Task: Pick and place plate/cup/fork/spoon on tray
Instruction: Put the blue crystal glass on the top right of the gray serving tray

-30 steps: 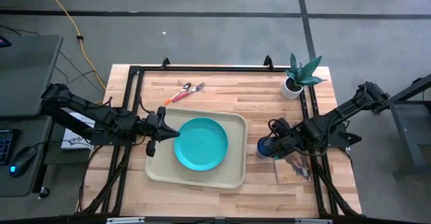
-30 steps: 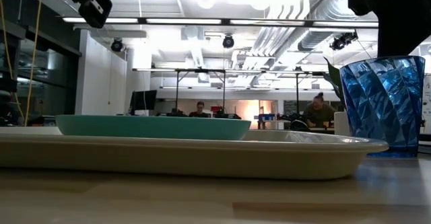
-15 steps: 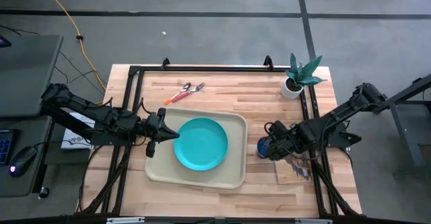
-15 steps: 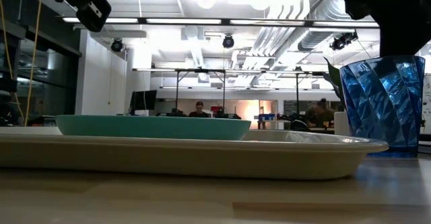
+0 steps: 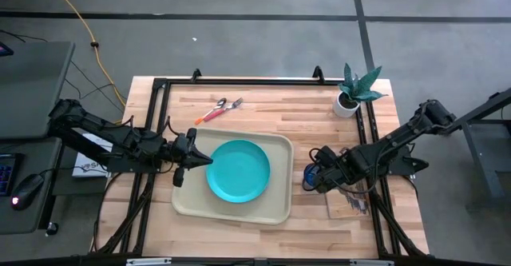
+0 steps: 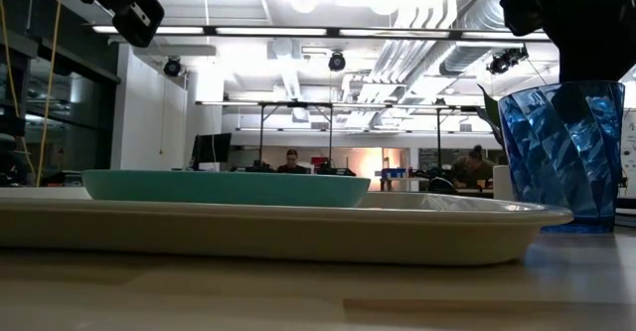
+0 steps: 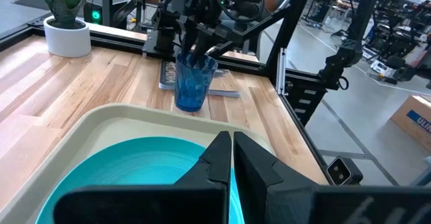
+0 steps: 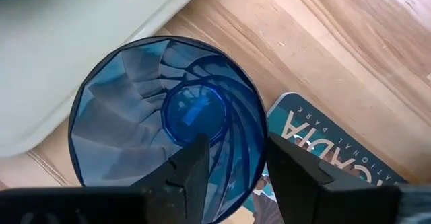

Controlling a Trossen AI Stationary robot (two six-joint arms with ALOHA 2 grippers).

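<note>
The turquoise plate [image 5: 238, 170] lies flat in the beige tray [image 5: 192, 202]; both also show in the low view, the plate [image 6: 229, 187] on the tray [image 6: 298, 237]. The blue cup [image 5: 308, 178] stands upright just off the tray's right rim, beside a magazine. My right gripper [image 5: 314, 176] is partly open at the cup; it shows in the right wrist view [image 8: 236, 150]. My left gripper [image 5: 206, 160] is shut and empty, hovering above the tray's left part, fingertips near the plate's left edge. A fork and a spoon [image 5: 219, 109] lie on the table beyond the tray. My right gripper straddles the cup's wall at the rim [image 8: 257, 140], on the side toward the table's right. One finger [image 8: 192, 167] is inside the cup and the other [image 8: 293, 173] is outside. The fingers come from above, slanting in from the right. The cup stays upright [image 6: 561, 152] on the table.
A printed magazine [image 5: 351, 200] lies under my right arm, right of the cup. A white pot with a green plant [image 5: 349, 97] stands at the far right corner. Bare wood lies between the tray and the table's far edge.
My right gripper has come down a little, the cup staying upright.
</note>
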